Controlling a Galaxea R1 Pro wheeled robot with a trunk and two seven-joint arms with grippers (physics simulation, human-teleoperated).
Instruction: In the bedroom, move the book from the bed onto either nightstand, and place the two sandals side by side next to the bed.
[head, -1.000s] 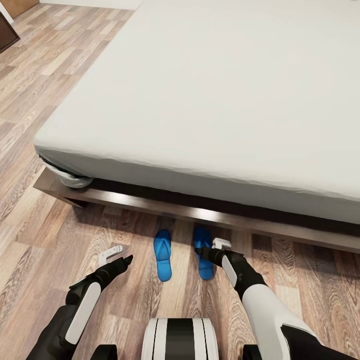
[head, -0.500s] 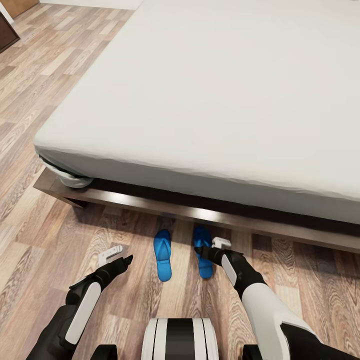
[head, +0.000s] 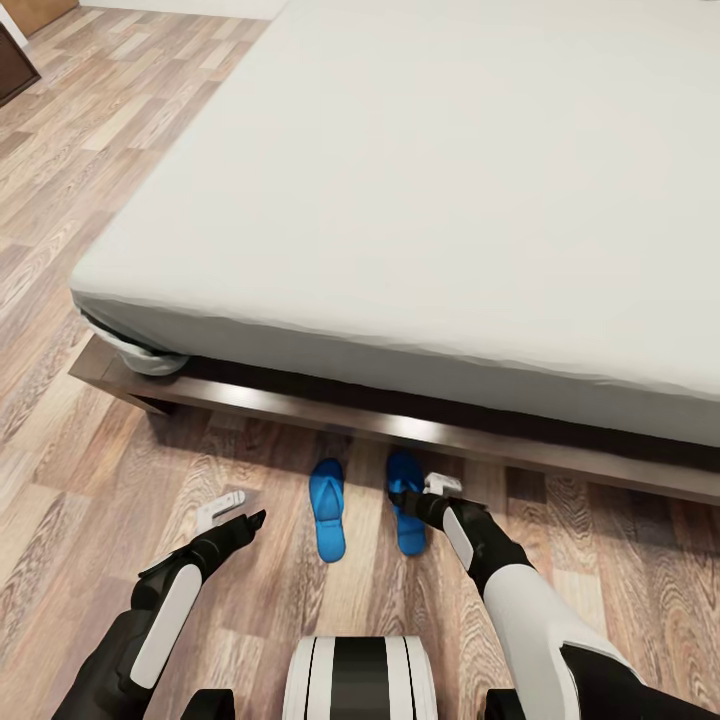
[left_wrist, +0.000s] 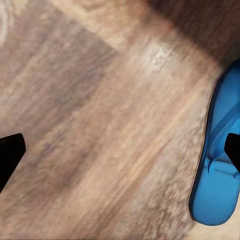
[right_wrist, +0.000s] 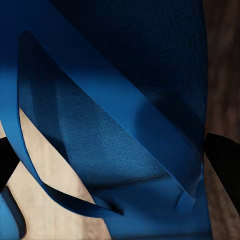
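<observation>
Unmoved, right hand (head: 421, 497) over sandal (head: 404, 505).

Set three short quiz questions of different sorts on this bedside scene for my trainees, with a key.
1. True or false: both blue sandals lie on the wooden floor.
2. Which gripper is at a sandal? A left, B right.
3. Fill in: the sandals' toes point toward the ____.

Key:
1. False: only the left sandal does; the right sandal is held in the right gripper.
2. B: the right gripper; the left gripper hangs over bare floor.
3. bed.
</observation>
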